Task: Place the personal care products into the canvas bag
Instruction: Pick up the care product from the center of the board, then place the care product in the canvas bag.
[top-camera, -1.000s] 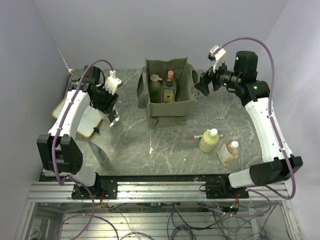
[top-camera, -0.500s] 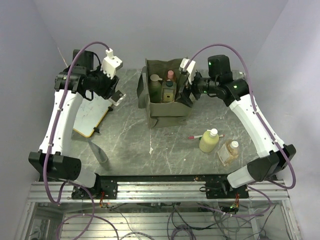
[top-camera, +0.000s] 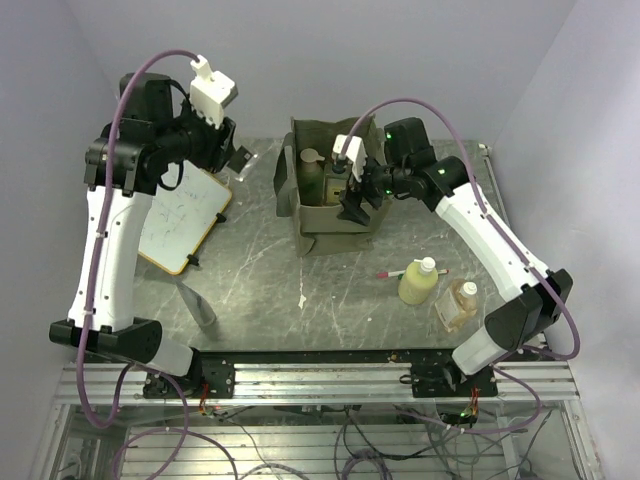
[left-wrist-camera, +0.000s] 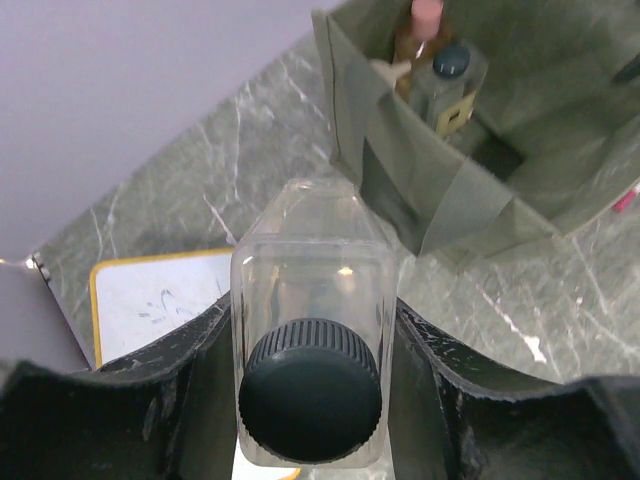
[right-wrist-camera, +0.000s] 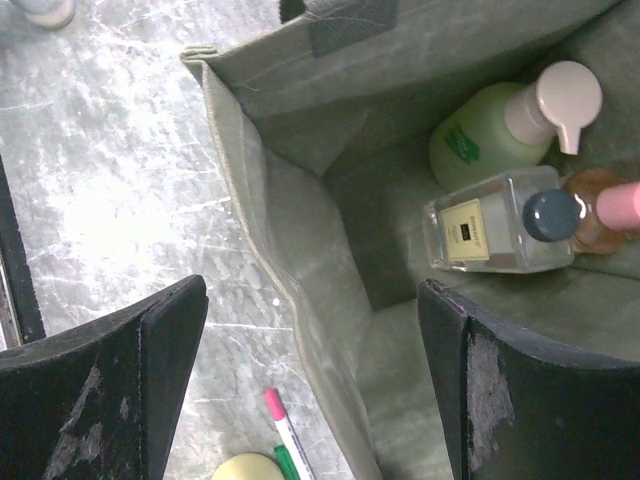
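Grey marble carries the canvas bag (top-camera: 340, 218), with three bottles (right-wrist-camera: 500, 235) inside. Left gripper (left-wrist-camera: 310, 345) clamps the black-lidded jar (left-wrist-camera: 310, 280) by its flat sides, aloft left of the bag: rigid, likely slick and breakable, so sides suit best. Right gripper (right-wrist-camera: 310, 310) gapes wide astride the bag's wall, empty.

The left gripper (left-wrist-camera: 312, 312) holds a clear jar (left-wrist-camera: 310, 275) tight between its two black fingers (left-wrist-camera: 190, 385). The jar has flat sides and a round black lid (left-wrist-camera: 310, 390) that faces us. Past the fingertips, up and to the right, sits the green bag (left-wrist-camera: 425, 175) with its top open. Inside it stand an orange bottle (left-wrist-camera: 418, 30) with a pink cap and a clear bottle (left-wrist-camera: 452, 72) with a dark cap. Behind the left finger lies a whiteboard (left-wrist-camera: 160, 295) on the grey stone table (left-wrist-camera: 250, 150).
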